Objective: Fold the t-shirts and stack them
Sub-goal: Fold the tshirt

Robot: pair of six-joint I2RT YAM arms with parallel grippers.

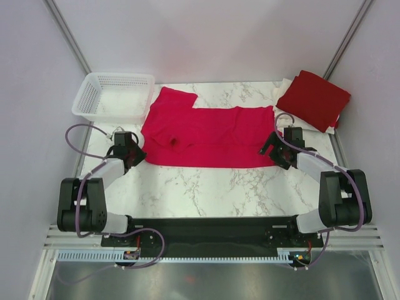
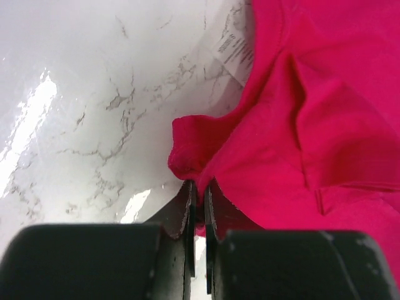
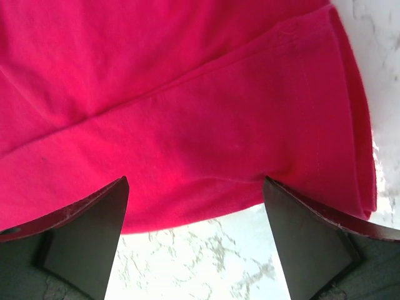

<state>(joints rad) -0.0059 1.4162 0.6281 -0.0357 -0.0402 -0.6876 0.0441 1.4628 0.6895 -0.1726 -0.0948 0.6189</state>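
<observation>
The crimson shirt lies flat on the counter. Left jaws pinch its near corner thinly; right jaws stand wide at the opposite hem, holding nothing. A lift now could slip that pinch and skew the fold.

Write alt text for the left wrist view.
The left hand is pinched shut on the near edge of a crimson t-shirt, which fills the right side of the view. Bare marble table fills the left, with a white printed tag beside the shirt near the top.

White shirts (mostly covered)
</observation>
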